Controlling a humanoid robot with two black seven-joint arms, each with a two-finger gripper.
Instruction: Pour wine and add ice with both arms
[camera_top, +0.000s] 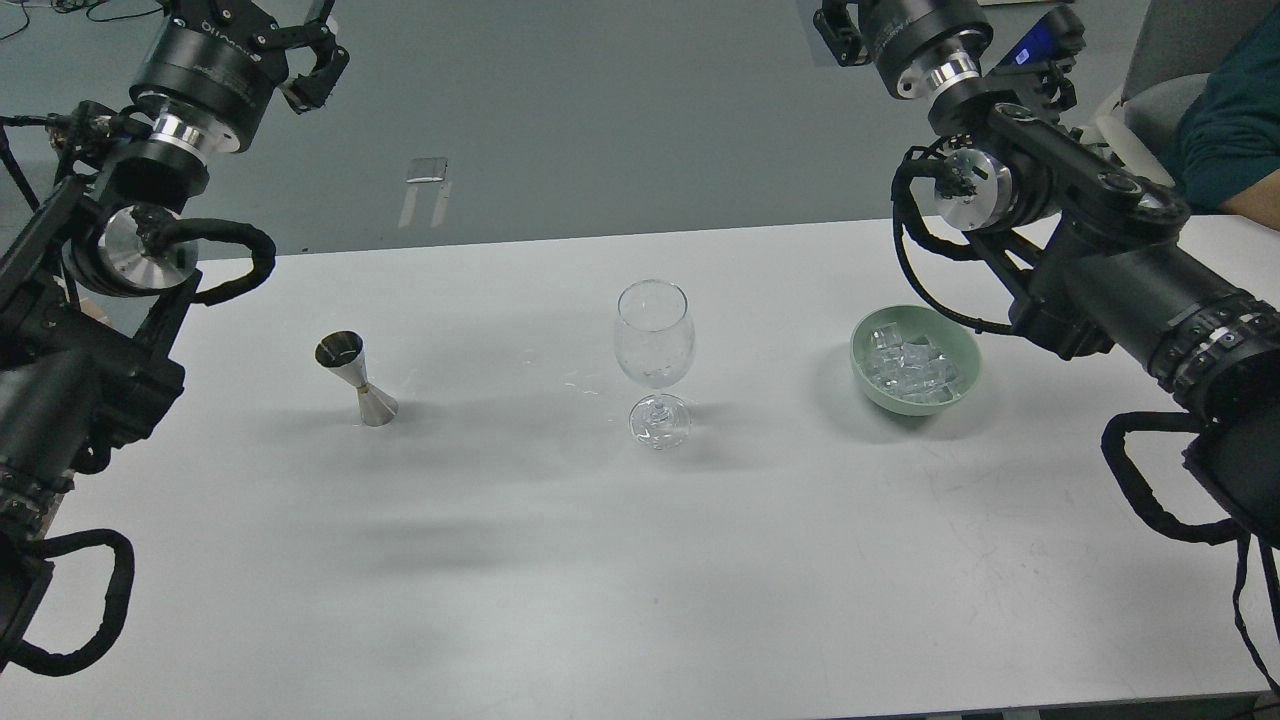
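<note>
We stood at a white table (500, 600) with both arms raised and drawn back toward the far corners, well clear of everything on it. Our left gripper (318, 62) hung high above the left side; its dark claws looked parted and held nothing, though we could not tell how far open they were. Our right gripper (838, 30) sat at the top edge, partly cut off, so we could not tell whether its fingers were apart or together; nothing appeared in it. The wine glass (654, 355) stood upright at the table's middle, seemingly empty, and so placed within reach of either arm. The steel measuring cup (357, 378) stood upright to its left, on the left arm's side, probably as the vessel to pour from; we could not see any liquid in it. The ice (910, 368) lay heaped in a pale green bowl (862, 372) to the right of the glass, on the right arm's side. A person's sleeve (1225, 120) showed at the far right edge. We judged that neither pouring nor icing had begun.
</note>
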